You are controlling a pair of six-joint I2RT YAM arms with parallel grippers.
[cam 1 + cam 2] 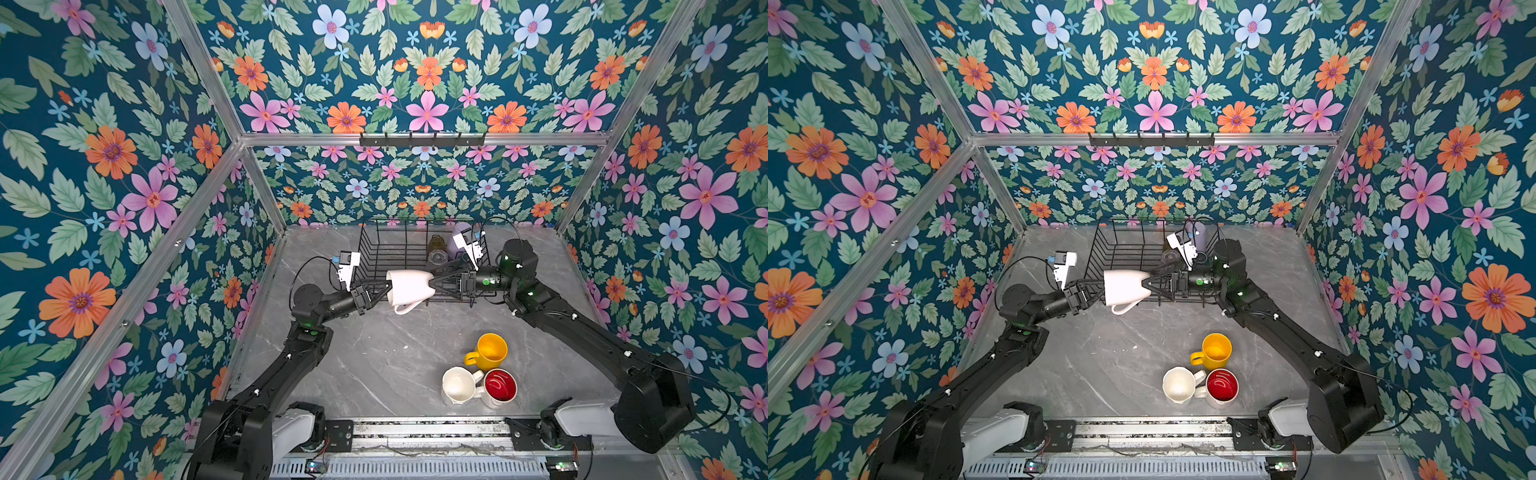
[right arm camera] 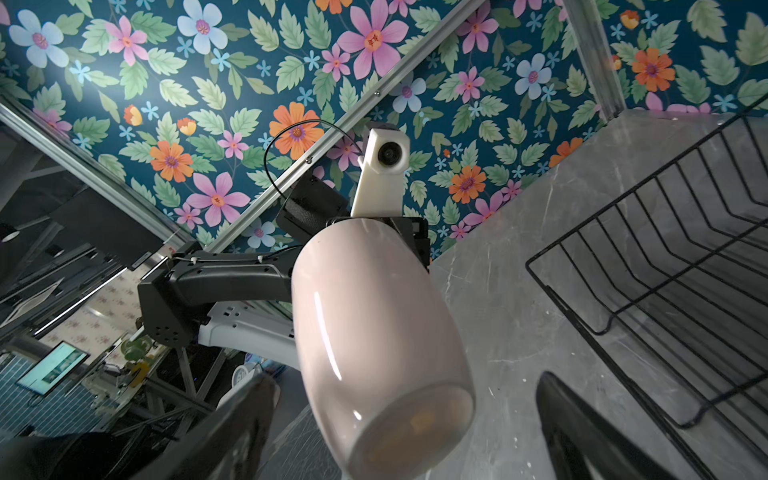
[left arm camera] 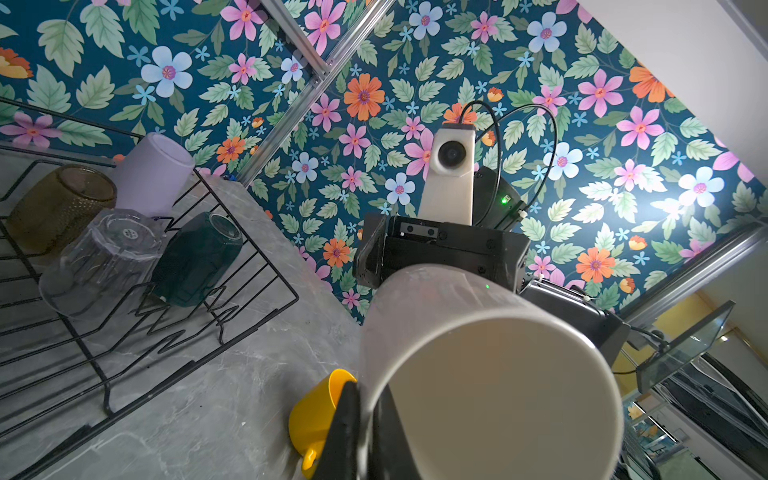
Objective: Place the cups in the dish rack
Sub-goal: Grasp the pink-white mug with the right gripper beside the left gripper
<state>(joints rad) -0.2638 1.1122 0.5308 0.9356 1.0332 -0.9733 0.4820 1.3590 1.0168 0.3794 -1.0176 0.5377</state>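
As left pincer (image 1: 387, 288) grips its rim, mug (image 1: 409, 286) sits inside right pincer (image 1: 432, 284)

Grey marble table (image 1: 374, 357): wire dish rack (image 1: 376, 249) 12 o'clock; clustered 5 o'clock: yellow mug (image 1: 490, 351), white mug (image 1: 458, 385), red-lined mug (image 1: 500, 386).

top views: set high at the front, aimed down over the whole table (image 1: 374, 361), far off, scene shared | left wrist: held close at the mug (image 3: 490, 395) mouth, rack (image 3: 249, 239) alongside | right wrist: held close at the mug base, aimed at the opposite wrist camera (image 2: 386, 153); mug, rack shared
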